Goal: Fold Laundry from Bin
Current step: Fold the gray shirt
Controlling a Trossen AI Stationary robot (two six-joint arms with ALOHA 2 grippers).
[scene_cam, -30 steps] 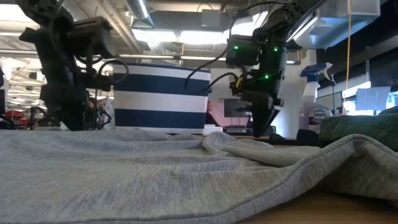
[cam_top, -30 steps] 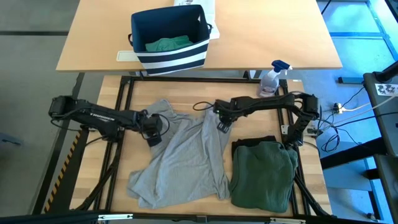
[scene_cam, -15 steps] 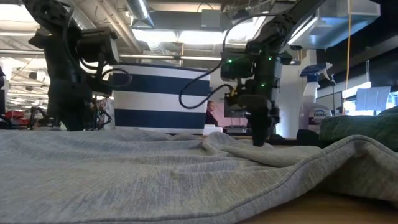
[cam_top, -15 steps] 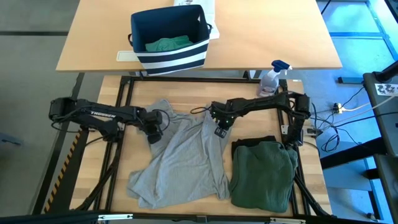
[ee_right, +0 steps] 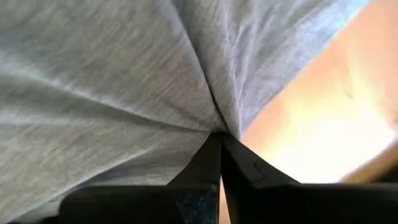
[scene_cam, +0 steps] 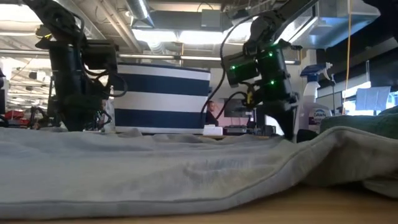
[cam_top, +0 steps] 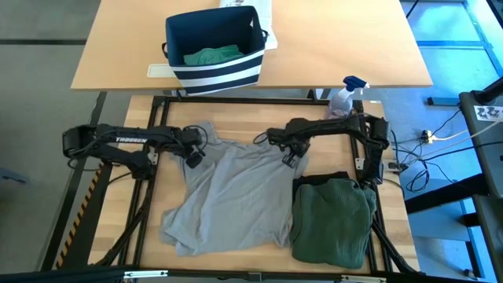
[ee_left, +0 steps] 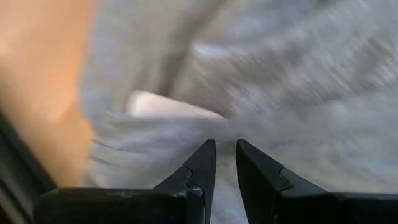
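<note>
A light grey garment (cam_top: 232,192) lies spread on the wooden table (cam_top: 236,130). My left gripper (cam_top: 191,159) is slightly open on its far left part and my right gripper (cam_top: 292,159) is shut on its far right part, both pointing down. In the low view the garment (scene_cam: 186,171) lies low and broad across the table. Next to the grey garment, on its right, a folded dark green garment (cam_top: 334,220) rests flat on the table. The navy bin with white stripes (cam_top: 214,72) stands on the farther table with teal-green cloth (cam_top: 211,55) inside it. My left gripper touches the grey garment with its two fingers (ee_left: 202,162) slightly apart near the garment's far left edge (ee_left: 224,127), from above. The cloth there stays down at the table. How many layers it has, I cannot tell. My right gripper pinches a gathered tuck of the grey garment (ee_right: 214,121) near its far right edge, between its shut fingertips (ee_right: 211,152), from above. Creases fan out from the tips across the cloth. The rest of the garment lies on the table.
A spray bottle (cam_top: 343,100) stands at the table's far right, close behind my right arm. A black frame (cam_top: 236,101) runs along the table's far edge. A white printed box (cam_top: 247,6) lies behind the bin on the farther table.
My left gripper has gone toward the table's far edge with the cloth. My right gripper has tipped more steeply down, taken hold of the garment and drawn it toward the table's right. The middle ridge of folds has gone and the garment lies spread out flatter.
</note>
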